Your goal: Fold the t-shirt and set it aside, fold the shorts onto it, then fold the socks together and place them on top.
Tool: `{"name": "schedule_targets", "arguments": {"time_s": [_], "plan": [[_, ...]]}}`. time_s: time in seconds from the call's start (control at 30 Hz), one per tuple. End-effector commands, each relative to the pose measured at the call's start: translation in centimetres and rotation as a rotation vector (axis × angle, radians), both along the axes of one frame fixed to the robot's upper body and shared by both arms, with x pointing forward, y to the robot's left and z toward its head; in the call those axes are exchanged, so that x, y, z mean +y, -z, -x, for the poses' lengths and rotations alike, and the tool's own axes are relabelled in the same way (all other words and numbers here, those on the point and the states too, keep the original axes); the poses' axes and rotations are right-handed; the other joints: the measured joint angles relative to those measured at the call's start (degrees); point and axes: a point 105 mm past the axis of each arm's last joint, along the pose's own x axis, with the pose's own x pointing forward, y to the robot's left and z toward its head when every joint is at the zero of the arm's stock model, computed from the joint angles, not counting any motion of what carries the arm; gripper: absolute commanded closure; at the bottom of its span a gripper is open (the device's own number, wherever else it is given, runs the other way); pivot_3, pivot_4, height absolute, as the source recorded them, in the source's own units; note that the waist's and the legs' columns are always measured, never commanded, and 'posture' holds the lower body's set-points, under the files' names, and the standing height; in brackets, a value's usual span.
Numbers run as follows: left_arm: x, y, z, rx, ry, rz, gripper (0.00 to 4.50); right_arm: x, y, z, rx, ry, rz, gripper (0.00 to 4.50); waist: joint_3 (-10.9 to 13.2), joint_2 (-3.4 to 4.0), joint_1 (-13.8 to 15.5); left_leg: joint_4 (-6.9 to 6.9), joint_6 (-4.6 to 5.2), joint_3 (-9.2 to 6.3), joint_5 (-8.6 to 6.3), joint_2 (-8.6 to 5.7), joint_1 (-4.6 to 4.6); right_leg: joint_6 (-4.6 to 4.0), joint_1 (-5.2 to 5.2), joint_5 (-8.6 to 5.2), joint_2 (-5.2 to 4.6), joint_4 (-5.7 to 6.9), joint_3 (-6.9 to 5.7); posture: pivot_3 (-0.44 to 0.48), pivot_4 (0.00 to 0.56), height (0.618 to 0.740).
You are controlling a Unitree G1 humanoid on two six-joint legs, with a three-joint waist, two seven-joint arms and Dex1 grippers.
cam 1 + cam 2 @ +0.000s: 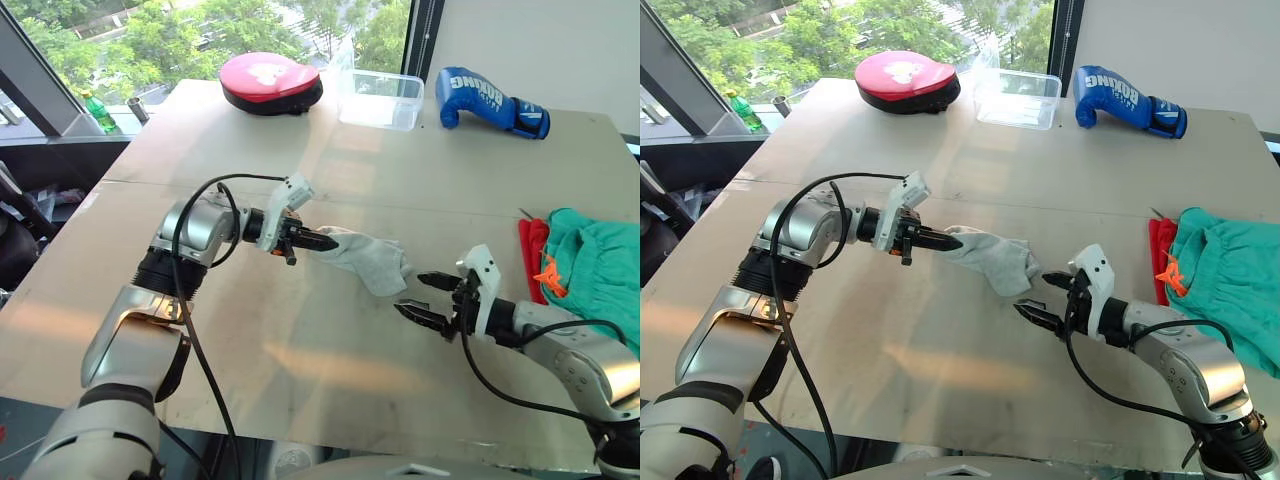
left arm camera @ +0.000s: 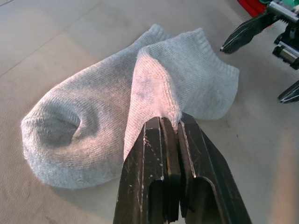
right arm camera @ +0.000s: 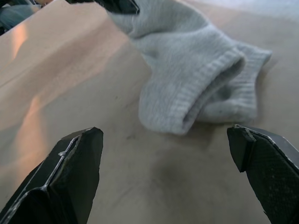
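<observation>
A: While we work the last step, the broad pale wooden counter [image 1: 300,360] carries it all: the large teal-green fabric shorts [image 1: 600,265] with their orange drawstring lie at its right edge over the bright red thin t-shirt [image 1: 532,252], of which we see just a strip.

B: And the pair of light grey knit ankle socks [image 1: 368,258]?

A: Mid-counter, well apart from that pile, with their long axis running from our left tool [image 1: 322,241] down toward our right tool [image 1: 425,298]. One sock is doubled over the other.

B: What do the tools hold?

A: The left one is clenched on a fold of sock at the end near it. The right one is released, fingers spread wide, holding nothing.

B: Which is nearer the free end?

A: The right. The ribbed cuffs lie just beyond its fingertips [image 3: 77,154], straight ahead and apart from them.

B: So we judge a short reach forward would bring the cuffs between them, then the pair goes rightward onto the shorts.
</observation>
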Motion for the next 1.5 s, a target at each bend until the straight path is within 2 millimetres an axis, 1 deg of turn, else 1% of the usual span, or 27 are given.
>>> {"name": "schedule_targets", "arguments": {"time_s": [0.03,0.1,0.17,0.23,0.3,0.37,0.53,0.77,0.87,0.93,1.03,1.17,1.37,1.5], "plan": [[0.0,-1.2,0.0,-0.036,0.009,0.025,4.49,0.7,-0.8,-0.4,-0.04,0.0,-0.015,0.26,0.0,0.0,0.02,0.0,0.0,0.0,0.0,0.0,0.0,0.0,0.0,0.0,0.0,0.0,0.0,0.0,0.15,0.735],[0.0,-1.3,0.0,-0.036,0.008,0.028,4.5,0.9,-1.0,-0.5,-0.036,0.002,-0.031,0.76,0.0,0.0,0.05,0.0,0.0,0.0,0.0,0.0,0.0,0.0,0.0,0.0,0.0,0.0,0.0,0.0,0.15,0.735],[0.0,-1.3,0.0,-0.037,0.009,0.028,4.5,1.1,-1.0,-0.4,-0.031,-0.006,-0.037,1.62,0.0,0.0,0.09,0.0,0.0,0.0,0.0,0.01,-0.01,0.0,0.0,0.0,-0.01,0.0,0.0,0.0,0.15,0.735],[0.0,-1.2,0.0,-0.036,0.01,0.028,4.5,1.5,-0.9,-0.4,-0.031,-0.011,-0.036,2.61,0.0,0.0,0.1,0.0,-0.01,0.0,0.0,0.0,-0.01,0.0,0.0,0.0,-0.01,-0.01,0.0,0.0,0.15,0.735],[0.0,-1.1,0.0,-0.039,0.01,0.025,4.5,1.7,-0.9,-0.5,-0.034,-0.013,-0.04,3.69,0.0,0.0,0.08,0.0,-0.01,0.0,0.0,0.01,-0.01,0.0,0.0,0.0,-0.01,-0.01,-0.01,0.0,0.15,0.735],[0.0,-1.3,0.0,-0.04,0.012,0.032,4.5,1.5,-1.1,-0.7,-0.045,0.0,-0.039,4.41,0.0,0.0,0.06,0.0,0.0,0.0,0.0,0.0,-0.01,0.0,0.0,0.0,0.0,0.0,0.0,0.0,0.15,0.735],[0.4,-2.3,0.4,-0.041,0.039,0.057,4.5,0.7,-2.1,-0.9,-0.067,0.007,-0.025,4.41,0.0,0.0,0.07,0.0,-0.01,0.01,0.01,0.01,0.0,0.0,-0.01,0.0,0.0,0.0,0.0,0.0,0.15,0.735],[1.4,-3.5,-0.2,-0.071,0.027,0.063,4.5,-0.5,-3.4,-2.2,-0.07,0.03,-0.004,4.41,0.0,0.0,0.06,0.0,0.0,0.01,0.0,0.0,0.0,0.0,-0.01,0.0,0.0,0.0,0.0,0.0,0.15,0.735],[1.8,-4.0,-0.4,-0.085,0.019,0.067,4.5,-0.6,-4.4,-2.7,-0.067,0.027,-0.027,4.41,0.01,0.0,0.05,0.0,0.01,0.02,0.0,0.0,-0.02,0.0,-0.01,0.0,0.0,0.0,0.0,0.0,0.15,0.735],[1.9,-4.2,-0.5,-0.088,0.017,0.069,4.5,-0.6,-4.8,-2.9,-0.063,0.026,-0.037,4.41,0.01,0.0,0.07,-0.01,0.01,0.02,-0.01,0.0,-0.02,0.0,-0.03,0.0,0.0,0.0,-0.01,0.0,0.15,0.735],[2.0,-4.0,-0.9,-0.09,0.004,0.061,4.5,-0.8,-4.1,-3.5,-0.037,0.041,-0.004,4.41,0.01,0.0,0.08,-0.03,0.01,0.02,-0.01,0.0,-0.03,0.0,-0.03,0.0,0.0,-0.02,0.0,0.0,0.15,0.735],[1.7,-3.4,-0.9,-0.078,0.013,0.057,4.5,-0.7,-3.2,-3.9,0.006,0.046,0.019,4.41,0.01,0.0,0.07,-0.03,0.01,0.03,-0.01,-0.01,-0.05,0.0,-0.05,0.0,0.0,-0.02,0.0,0.0,0.15,0.735],[1.4,-2.1,-1.4,-0.086,0.005,0.026,4.5,-0.3,-3.1,-4.6,0.014,0.054,0.015,4.41,0.01,0.0,-0.01,-0.02,0.01,0.04,-0.01,-0.01,-0.05,0.0,-0.06,0.0,0.0,0.0,0.01,0.0,0.15,0.735],[1.1,-1.8,-1.5,-0.085,0.008,0.023,4.5,-0.5,-2.6,-4.9,0.019,0.071,0.039,4.41,0.01,0.0,0.03,-0.03,0.0,0.04,0.0,0.0,-0.07,0.0,-0.07,0.0,0.01,-0.02,0.01,0.0,0.15,0.735]]}}
